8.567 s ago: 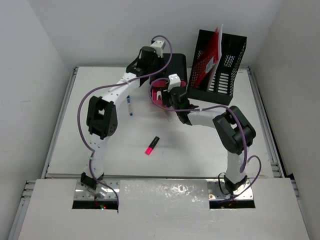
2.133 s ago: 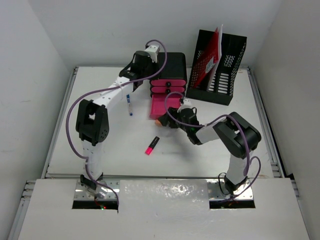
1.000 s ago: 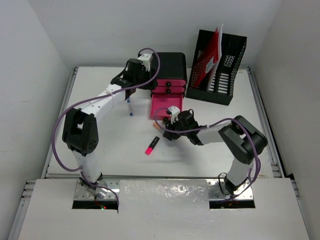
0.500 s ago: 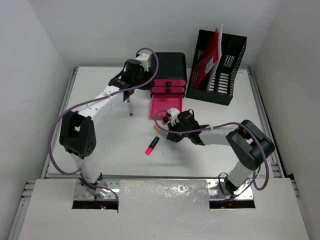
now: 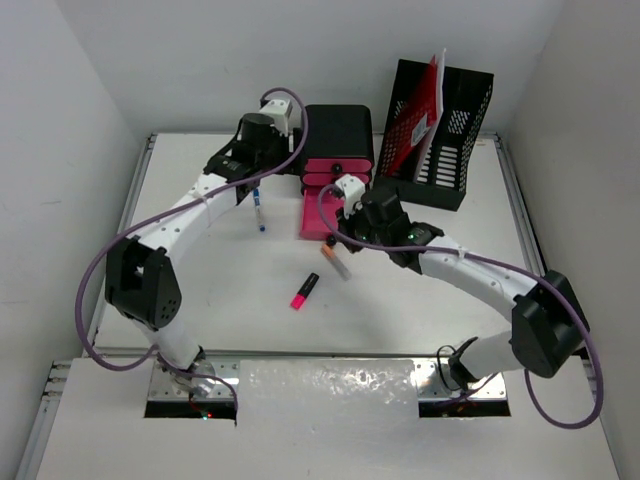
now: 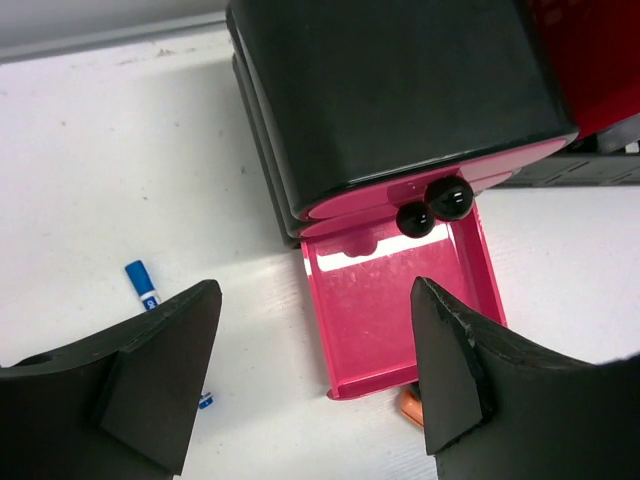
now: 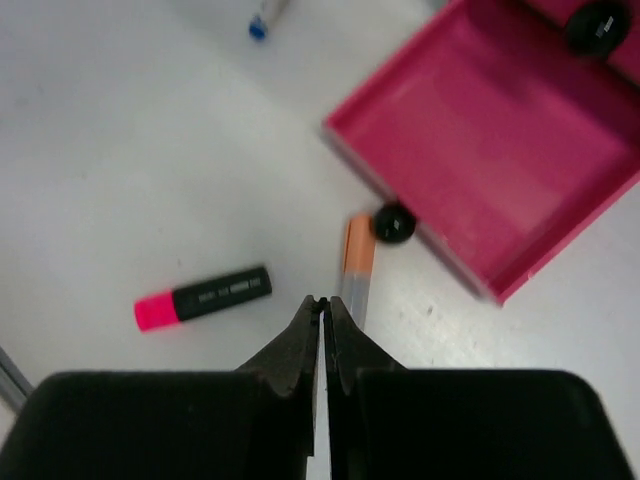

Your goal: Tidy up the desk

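Observation:
On the white desk (image 5: 200, 290) stands a black drawer unit (image 5: 338, 130) whose bottom pink drawer (image 5: 318, 215) is pulled out and holds nothing. An orange marker (image 5: 335, 262) lies on the desk just in front of the drawer, and the right wrist view shows the marker (image 7: 356, 265) beside the drawer knob (image 7: 393, 223). My right gripper (image 7: 322, 303) hovers above its near end, shut and holding nothing. My left gripper (image 6: 315, 380) hangs open high over the drawer (image 6: 400, 300) front, left of the unit (image 5: 245, 172).
A pink highlighter (image 5: 304, 290) lies in the middle of the desk, left of the marker. A blue pen (image 5: 259, 212) rests left of the drawer. A black file holder (image 5: 440, 130) with a red folder stands at the back right, next to the drawer unit.
The right gripper has drawn back from the desk, and the orange marker now lies in front of the drawer. The left gripper has shifted left, away from the drawer unit.

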Controlling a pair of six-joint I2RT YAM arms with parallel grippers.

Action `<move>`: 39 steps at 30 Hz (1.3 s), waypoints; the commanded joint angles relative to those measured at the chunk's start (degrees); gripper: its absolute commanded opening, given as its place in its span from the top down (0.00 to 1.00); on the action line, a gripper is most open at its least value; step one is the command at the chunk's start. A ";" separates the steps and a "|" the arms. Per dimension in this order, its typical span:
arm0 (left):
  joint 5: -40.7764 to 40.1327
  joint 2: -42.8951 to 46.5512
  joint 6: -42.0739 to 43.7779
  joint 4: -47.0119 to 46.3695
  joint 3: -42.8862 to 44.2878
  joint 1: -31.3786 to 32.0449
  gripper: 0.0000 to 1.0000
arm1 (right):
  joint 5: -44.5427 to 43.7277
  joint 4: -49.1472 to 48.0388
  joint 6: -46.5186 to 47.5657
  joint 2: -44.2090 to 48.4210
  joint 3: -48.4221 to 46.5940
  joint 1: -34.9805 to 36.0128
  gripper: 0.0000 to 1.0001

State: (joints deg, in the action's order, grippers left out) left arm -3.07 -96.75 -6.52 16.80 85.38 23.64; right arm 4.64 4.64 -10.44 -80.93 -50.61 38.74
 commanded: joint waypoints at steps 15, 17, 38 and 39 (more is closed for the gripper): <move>1.75 10.17 -3.67 0.96 -10.15 -0.61 0.28 | 2.83 -4.29 -1.08 -13.82 0.16 0.28 0.50; 2.10 10.35 -3.85 0.87 -10.94 -0.61 0.28 | 2.56 -5.34 -0.81 -14.96 0.51 0.37 0.50; 0.97 14.13 -3.41 3.06 -12.96 -0.52 0.34 | 6.60 2.64 1.04 -9.71 1.22 0.72 1.00; -0.26 15.61 -3.41 3.85 -13.22 -0.61 0.30 | 6.34 5.52 0.95 -7.43 -0.87 0.81 1.00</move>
State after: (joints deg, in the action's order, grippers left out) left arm -1.26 -86.74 -9.91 20.36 72.66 23.62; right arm 7.88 3.99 -9.26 -95.83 -46.76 39.13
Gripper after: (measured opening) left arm 0.678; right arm 0.067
